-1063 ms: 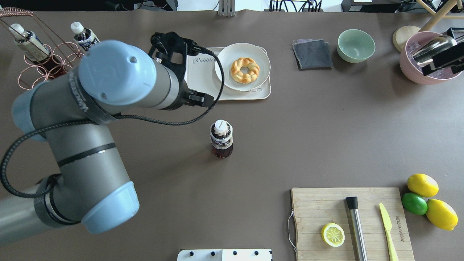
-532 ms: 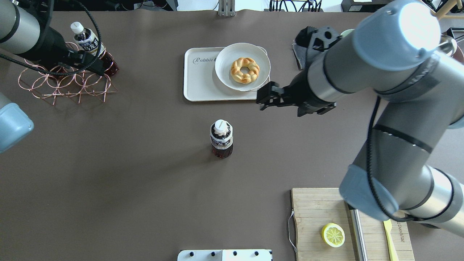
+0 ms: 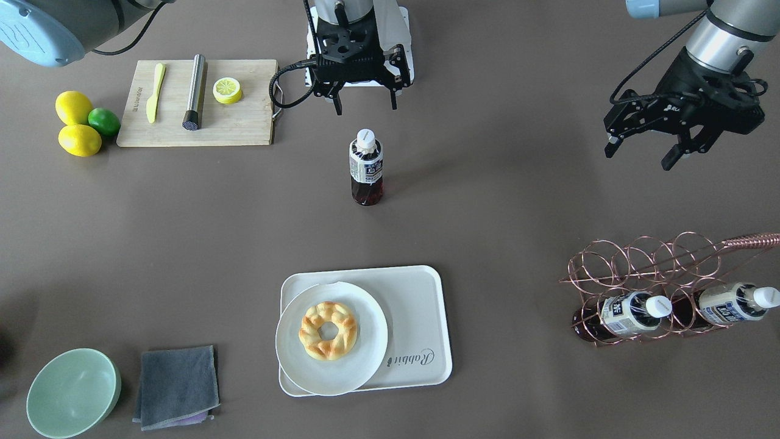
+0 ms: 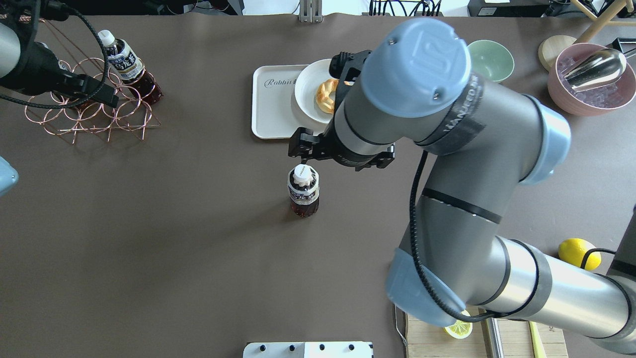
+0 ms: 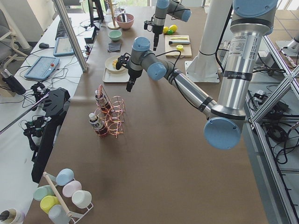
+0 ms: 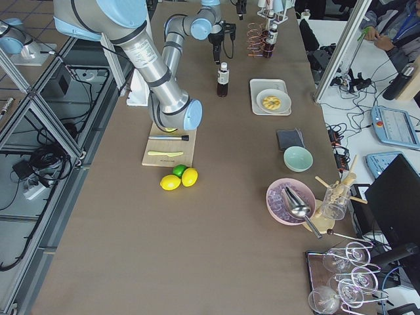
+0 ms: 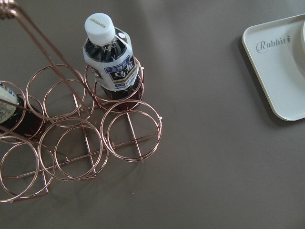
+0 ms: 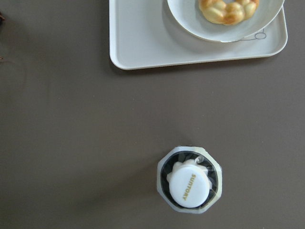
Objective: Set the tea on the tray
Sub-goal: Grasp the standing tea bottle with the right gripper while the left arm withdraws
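One tea bottle (image 3: 366, 167) stands upright on the bare table, apart from the tray; it also shows in the overhead view (image 4: 303, 191) and from above in the right wrist view (image 8: 189, 185). The off-white tray (image 3: 414, 305) lies beyond it, also in the overhead view (image 4: 273, 109). My right gripper (image 3: 365, 108) hovers high over the bottle, open and empty. My left gripper (image 3: 640, 155) is open and empty above the table beside the copper rack (image 3: 658, 274). The rack holds two more tea bottles (image 3: 621, 314), both seen in the left wrist view (image 7: 112, 62).
A round white plate (image 3: 365, 360) with a ring pastry (image 3: 328, 329) fills half the tray. A wooden board (image 3: 244, 122) with knife, muddler and lemon half, loose lemons and a lime (image 3: 79, 125), a green bowl (image 3: 73, 393), a grey cloth (image 3: 177, 387) and a pink bowl (image 4: 591, 79) ring the table.
My right arm has swung in from the right to above the standing bottle. My left arm has pulled back from the tray to the rack. The bottle has not moved.
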`<state>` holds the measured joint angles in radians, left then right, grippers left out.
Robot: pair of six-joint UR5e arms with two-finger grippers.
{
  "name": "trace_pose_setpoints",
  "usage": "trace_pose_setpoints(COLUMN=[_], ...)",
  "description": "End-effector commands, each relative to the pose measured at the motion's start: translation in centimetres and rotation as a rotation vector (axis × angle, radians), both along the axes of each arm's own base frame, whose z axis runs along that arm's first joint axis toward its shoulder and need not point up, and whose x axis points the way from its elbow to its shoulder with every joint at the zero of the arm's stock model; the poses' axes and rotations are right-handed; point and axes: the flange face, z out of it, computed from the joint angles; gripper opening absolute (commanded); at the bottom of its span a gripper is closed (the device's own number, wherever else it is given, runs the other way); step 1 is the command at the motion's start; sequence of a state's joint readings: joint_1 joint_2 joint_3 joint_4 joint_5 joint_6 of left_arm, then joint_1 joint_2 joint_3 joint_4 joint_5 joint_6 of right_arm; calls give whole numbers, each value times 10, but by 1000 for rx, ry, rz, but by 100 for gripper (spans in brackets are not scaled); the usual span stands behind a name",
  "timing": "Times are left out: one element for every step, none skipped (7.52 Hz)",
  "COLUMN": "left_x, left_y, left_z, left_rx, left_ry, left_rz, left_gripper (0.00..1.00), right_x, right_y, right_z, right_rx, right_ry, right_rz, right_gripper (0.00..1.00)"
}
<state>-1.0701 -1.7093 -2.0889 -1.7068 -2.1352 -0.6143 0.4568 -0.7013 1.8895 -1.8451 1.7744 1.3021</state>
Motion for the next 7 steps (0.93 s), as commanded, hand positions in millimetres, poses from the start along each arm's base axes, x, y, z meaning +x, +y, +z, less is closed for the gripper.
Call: trace_pose_setpoints(left_x=[-13, -14, -14, -15, -14, -14, -14], left_y=[17, 17, 18, 19, 19, 19, 19], left_z=[20, 20, 21, 18, 17, 18, 17], left_rx=[16, 16, 16, 21, 17, 16, 16], left_ry=[10, 10, 10, 12, 15, 14, 15], left_rz=[-5, -5, -5, -5, -8, -9, -10], left_gripper=[97, 97, 97, 97, 97, 97, 97], right_x=[-21, -25, -26, -30, -32, -31, -30], right_y=[-2, -5, -6, -13, -18, -20, -22], right_z=[7, 9, 13, 18, 22, 23, 23], right_rx=[27, 40, 40, 59, 61, 59, 60], right_ry=[8, 34, 57, 88, 101, 104, 105], right_rz=[0, -2, -3, 0, 3, 6, 10], right_gripper=[84, 83, 81, 80, 77, 68, 57])
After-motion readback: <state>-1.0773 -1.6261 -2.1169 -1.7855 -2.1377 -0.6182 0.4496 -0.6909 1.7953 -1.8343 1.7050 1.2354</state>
